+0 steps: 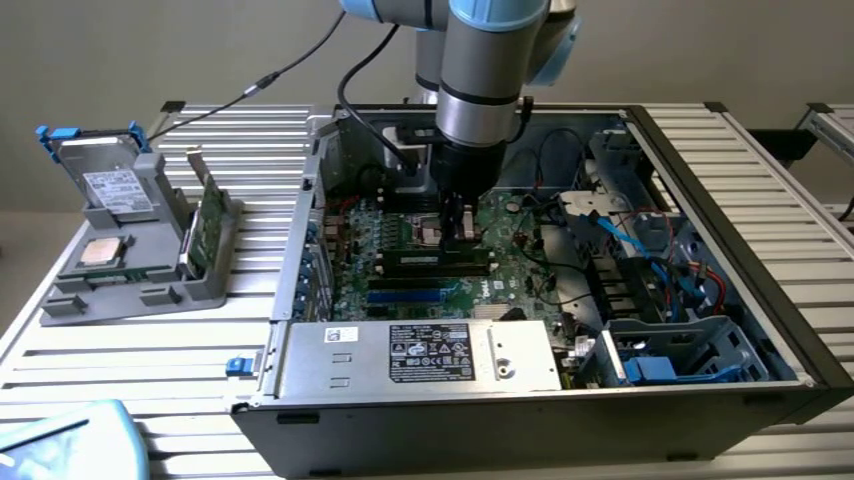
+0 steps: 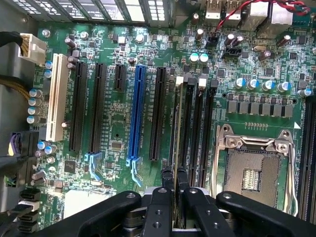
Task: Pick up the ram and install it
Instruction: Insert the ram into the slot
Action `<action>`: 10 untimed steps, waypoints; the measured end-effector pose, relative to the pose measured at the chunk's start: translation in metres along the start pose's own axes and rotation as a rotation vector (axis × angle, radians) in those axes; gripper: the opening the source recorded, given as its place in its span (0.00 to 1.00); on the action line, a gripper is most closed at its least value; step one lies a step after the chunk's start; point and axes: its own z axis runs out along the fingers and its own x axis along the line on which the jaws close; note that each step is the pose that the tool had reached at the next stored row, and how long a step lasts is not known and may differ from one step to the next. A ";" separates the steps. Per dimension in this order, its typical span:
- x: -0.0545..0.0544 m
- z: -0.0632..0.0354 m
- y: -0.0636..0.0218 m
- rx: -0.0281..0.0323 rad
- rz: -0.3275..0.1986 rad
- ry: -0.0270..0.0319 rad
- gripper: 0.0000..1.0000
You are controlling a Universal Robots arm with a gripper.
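Motherboard (image 2: 117, 129) below, ram (image 2: 176, 123) edge-on between fingers (image 2: 167, 181)

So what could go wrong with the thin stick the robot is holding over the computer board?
The ram, pinched edge-on in the gripper, sits among closely packed black slots; slightly off line, it might jam or bend. The open processor socket lies right beside, so a slip might scratch it.
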 end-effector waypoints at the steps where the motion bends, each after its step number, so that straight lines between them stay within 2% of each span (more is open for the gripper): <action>1: 0.000 0.0001 0.0000 0.0000 0.000 0.0001 0.14; 10: 0.000 -0.0011 0.0000 0.0001 0.000 0.0002 0.14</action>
